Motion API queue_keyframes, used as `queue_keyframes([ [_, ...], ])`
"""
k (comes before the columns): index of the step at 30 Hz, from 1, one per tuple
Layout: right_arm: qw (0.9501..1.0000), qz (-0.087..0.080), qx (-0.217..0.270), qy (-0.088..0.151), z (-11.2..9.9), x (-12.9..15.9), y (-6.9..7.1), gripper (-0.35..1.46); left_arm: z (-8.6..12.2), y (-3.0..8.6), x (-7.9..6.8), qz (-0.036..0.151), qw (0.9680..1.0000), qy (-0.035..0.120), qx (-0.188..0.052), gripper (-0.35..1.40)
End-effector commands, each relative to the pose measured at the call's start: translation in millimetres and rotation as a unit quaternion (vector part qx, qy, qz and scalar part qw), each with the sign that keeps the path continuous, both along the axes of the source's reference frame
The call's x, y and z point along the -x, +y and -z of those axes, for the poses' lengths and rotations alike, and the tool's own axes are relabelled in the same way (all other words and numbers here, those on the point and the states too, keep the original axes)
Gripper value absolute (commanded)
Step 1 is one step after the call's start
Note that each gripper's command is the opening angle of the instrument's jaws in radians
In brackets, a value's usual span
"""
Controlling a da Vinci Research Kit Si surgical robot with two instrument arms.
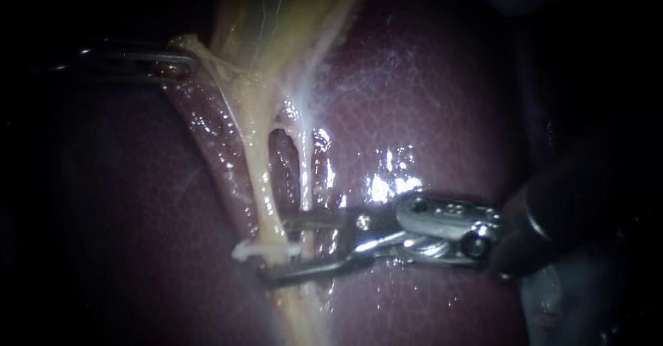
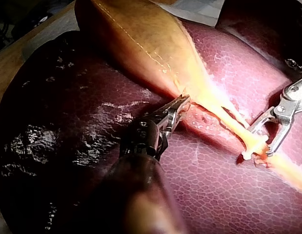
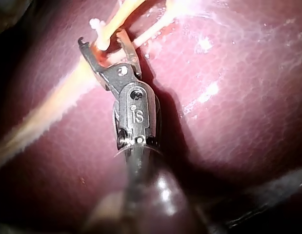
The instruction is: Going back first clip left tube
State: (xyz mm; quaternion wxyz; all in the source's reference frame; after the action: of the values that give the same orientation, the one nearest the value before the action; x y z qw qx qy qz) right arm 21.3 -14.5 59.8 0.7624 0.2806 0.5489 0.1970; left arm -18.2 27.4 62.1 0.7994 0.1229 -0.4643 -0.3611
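Note:
Two pale tubes run down from the gallbladder (image 1: 269, 14) over the liver (image 1: 428, 111): the left tube (image 1: 257, 173) and the right tube (image 1: 304, 173). A white clip (image 1: 266, 251) sits across the left tube low down. My right instrument (image 1: 276, 246) comes in from the right; its jaws stand open, straddling both tubes at the clip's level. The wrist views show the same clip (image 2: 246, 156) (image 3: 95, 23) between those open jaws (image 2: 260, 143) (image 3: 101, 39). My left instrument (image 1: 186, 59) (image 2: 182, 102) is shut on tissue at the gallbladder's narrow end, holding it taut.
Dark red liver surrounds the tubes on both sides, wet and glistening. A small window (image 1: 280, 146) opens between the two tubes. Thin whitish film (image 1: 359, 77) spreads from the gallbladder over the liver. The gallbladder's yellow body (image 2: 141, 39) stretches ahead of my left instrument.

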Motion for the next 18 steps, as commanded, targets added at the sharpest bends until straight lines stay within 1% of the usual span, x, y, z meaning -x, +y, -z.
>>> queue_keyframes([
  [1, 0.9998, 0.005, 0.017, -0.004, 0.4, 0.6, 0.3, 0.50, 0.0, 0.0, 0.0, -0.001, 1.0000, 0.000, 0.000, -0.35],
  [2, 0.9992, 0.012, 0.037, -0.007, 0.8, 1.3, 0.5, 0.50, 0.0, 0.0, 0.0, -0.001, 1.0000, 0.000, 0.000, -0.35],
  [5, 0.9967, 0.024, 0.077, -0.012, 1.9, 3.2, 1.4, 0.50, 0.0, 0.0, 0.0, -0.001, 1.0000, 0.000, 0.000, -0.35],
  [6, 0.9955, 0.026, 0.091, -0.011, 2.3, 4.1, 1.9, 0.50, 0.0, 0.0, 0.0, -0.001, 1.0000, 0.000, 0.000, -0.35],
  [12, 0.9917, 0.029, 0.125, -0.009, 4.7, 8.7, 4.4, 0.50, 0.0, -0.1, 0.1, 0.000, 1.0000, 0.000, 0.000, -0.35],
  [18, 0.9886, 0.028, 0.147, -0.012, 6.0, 11.7, 6.8, 0.50, -0.1, -0.1, 0.3, 0.000, 1.0000, 0.001, 0.001, -0.35],
])
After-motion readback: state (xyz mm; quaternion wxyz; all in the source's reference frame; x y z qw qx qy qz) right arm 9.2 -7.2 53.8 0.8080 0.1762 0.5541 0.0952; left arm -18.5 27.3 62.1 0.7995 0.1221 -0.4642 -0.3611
